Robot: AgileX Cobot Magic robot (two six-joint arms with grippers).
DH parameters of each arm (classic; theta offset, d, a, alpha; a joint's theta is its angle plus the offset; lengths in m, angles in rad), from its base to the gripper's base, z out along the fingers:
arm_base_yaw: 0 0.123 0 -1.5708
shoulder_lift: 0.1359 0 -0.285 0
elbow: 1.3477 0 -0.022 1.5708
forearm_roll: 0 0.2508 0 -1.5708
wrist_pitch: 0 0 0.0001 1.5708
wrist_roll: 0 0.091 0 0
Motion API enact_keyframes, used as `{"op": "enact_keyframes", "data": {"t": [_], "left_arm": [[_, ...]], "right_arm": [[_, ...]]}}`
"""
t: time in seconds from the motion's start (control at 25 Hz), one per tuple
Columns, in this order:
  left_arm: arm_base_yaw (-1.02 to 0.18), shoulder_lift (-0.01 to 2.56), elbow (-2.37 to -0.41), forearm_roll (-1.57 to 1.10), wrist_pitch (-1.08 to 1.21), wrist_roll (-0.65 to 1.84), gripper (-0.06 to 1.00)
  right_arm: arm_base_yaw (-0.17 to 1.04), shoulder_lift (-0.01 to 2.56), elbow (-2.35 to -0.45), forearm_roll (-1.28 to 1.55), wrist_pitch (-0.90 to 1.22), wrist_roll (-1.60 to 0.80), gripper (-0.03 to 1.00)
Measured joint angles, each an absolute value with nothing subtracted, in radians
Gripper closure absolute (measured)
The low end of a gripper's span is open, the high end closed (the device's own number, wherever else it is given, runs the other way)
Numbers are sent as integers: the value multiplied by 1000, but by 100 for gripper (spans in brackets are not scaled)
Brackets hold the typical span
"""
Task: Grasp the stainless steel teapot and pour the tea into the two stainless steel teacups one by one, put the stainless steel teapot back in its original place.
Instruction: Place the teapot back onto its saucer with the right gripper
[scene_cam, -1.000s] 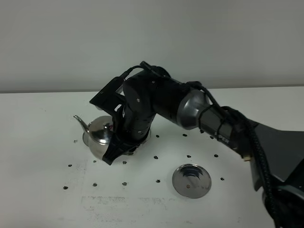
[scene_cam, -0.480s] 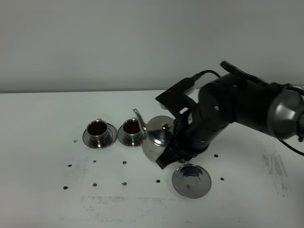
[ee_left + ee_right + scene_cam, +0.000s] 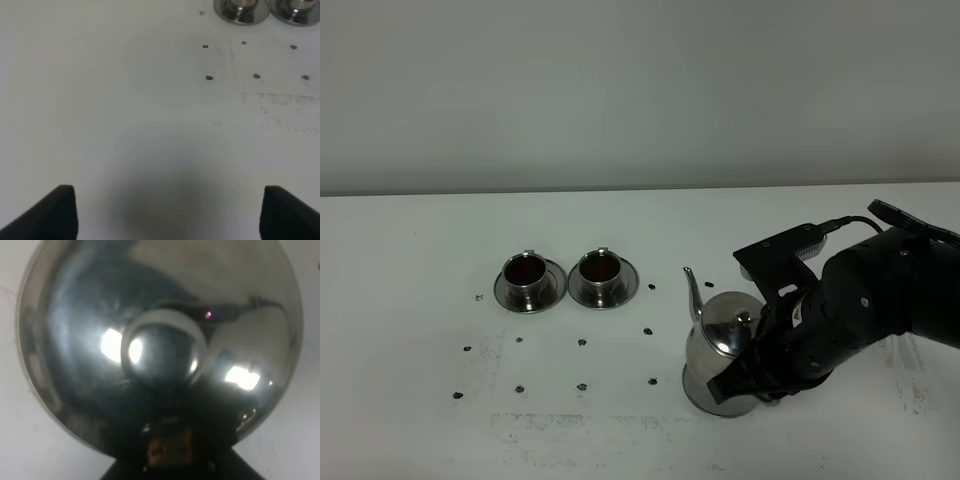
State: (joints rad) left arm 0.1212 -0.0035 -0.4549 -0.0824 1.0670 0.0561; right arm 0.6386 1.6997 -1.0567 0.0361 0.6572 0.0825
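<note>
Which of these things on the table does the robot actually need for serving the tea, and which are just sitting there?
Part of the job:
- stainless steel teapot, held by the right gripper
- two stainless steel teacups on saucers, holding dark tea
- round steel disc under the teapot

Just there:
- small dark marks on the white table

Teapot handle (image 3: pixel 760 345) behind right hand (image 3: pixel 752 375)

Bulky black right arm (image 3: pixel 865 310), thin black cable, dark jaws
</note>
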Motion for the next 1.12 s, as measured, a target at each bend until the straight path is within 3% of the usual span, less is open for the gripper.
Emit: {"op": "enact_keyframes", "data": {"t": [1.12], "left_arm": [[121, -3, -455, -82, 1067, 56, 22]], "right_arm": [[629, 1834, -1044, 6, 545, 90, 79]]}}
